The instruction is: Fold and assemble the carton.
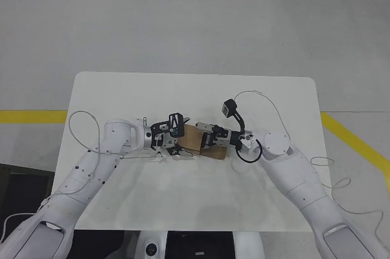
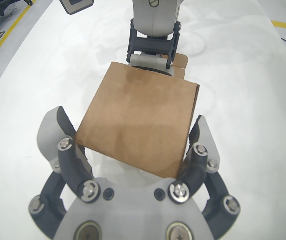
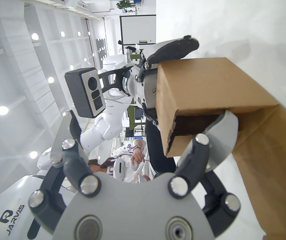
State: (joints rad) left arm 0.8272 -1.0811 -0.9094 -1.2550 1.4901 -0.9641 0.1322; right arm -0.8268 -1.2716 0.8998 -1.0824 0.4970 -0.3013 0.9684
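The left gripper's (image 2: 130, 121) black-padded fingers (image 2: 67, 126) straddle the two sides of the plain brown cardboard carton (image 2: 143, 96). From here that looks like an open stance, not a hold, with the carton squared up as a sleeve over the middle of the white table (image 1: 117, 90). Opposite, the right gripper (image 3: 148, 121) stands spread. One grey finger (image 3: 220, 128) is poked into the carton's open end and the other is out in free air, probably to work the walls from within, with a loose brown flap (image 3: 270, 156) alongside.
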